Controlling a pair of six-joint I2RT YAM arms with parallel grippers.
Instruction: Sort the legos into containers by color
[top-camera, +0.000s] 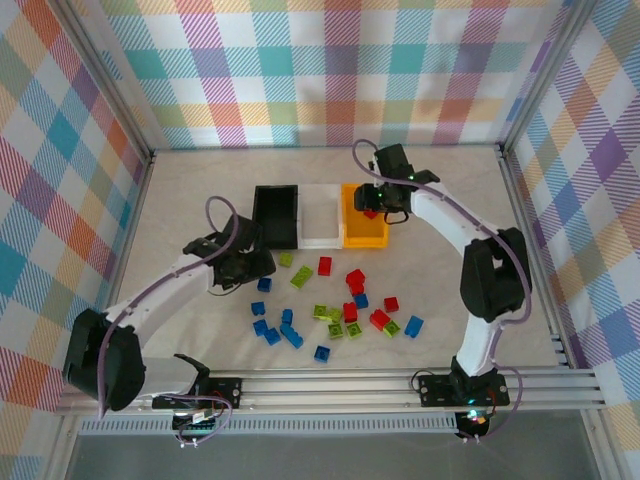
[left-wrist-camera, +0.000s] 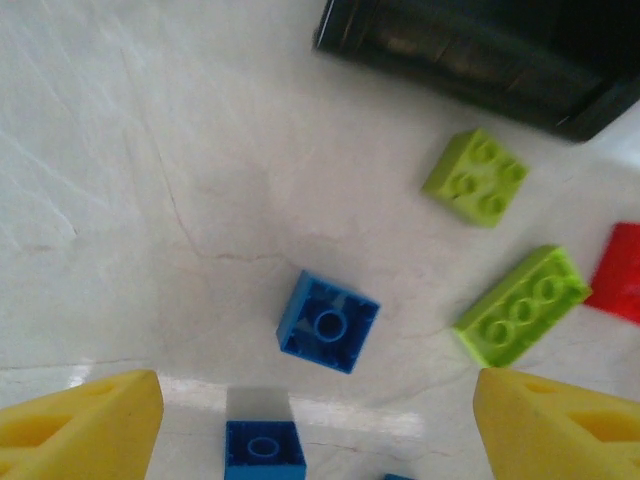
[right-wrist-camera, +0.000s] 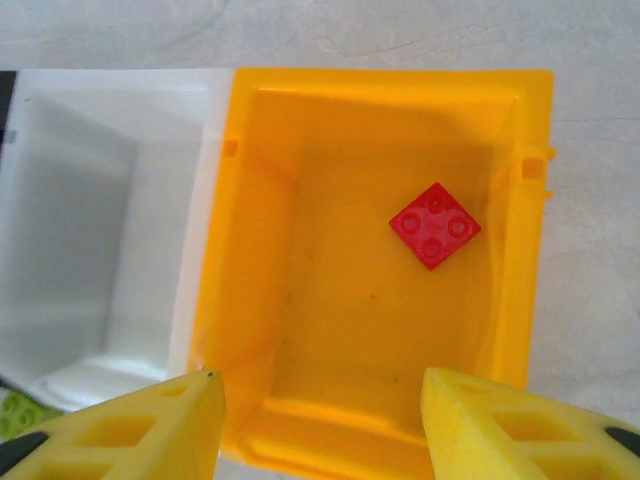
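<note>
The sorting has only just begun. Most of the bricks (top-camera: 340, 315) lie loose on the table (top-camera: 180, 200) in front of the bins: blue, red and green all mixed up.

The left gripper (top-camera: 245, 265) hangs low at the 9 o'clock side of that heap. Its fingers are wide apart and hold nothing. A blue brick (left-wrist-camera: 328, 322) lies upside down just ahead of them, with two green bricks (left-wrist-camera: 520, 303) at its 2 and 3 o'clock.

Farther back stand the bins. The black bin (top-camera: 276, 215) looks empty, though it is dark inside. The white bin (right-wrist-camera: 100, 200) is empty. The orange bin (right-wrist-camera: 255, 200) has one red brick (right-wrist-camera: 434, 225) on its floor.

The right arm reaches far out, bent over the orange bin. The right gripper (right-wrist-camera: 320, 400) points down into it, partly open and holding nothing. All the other bricks are left to sort.
</note>
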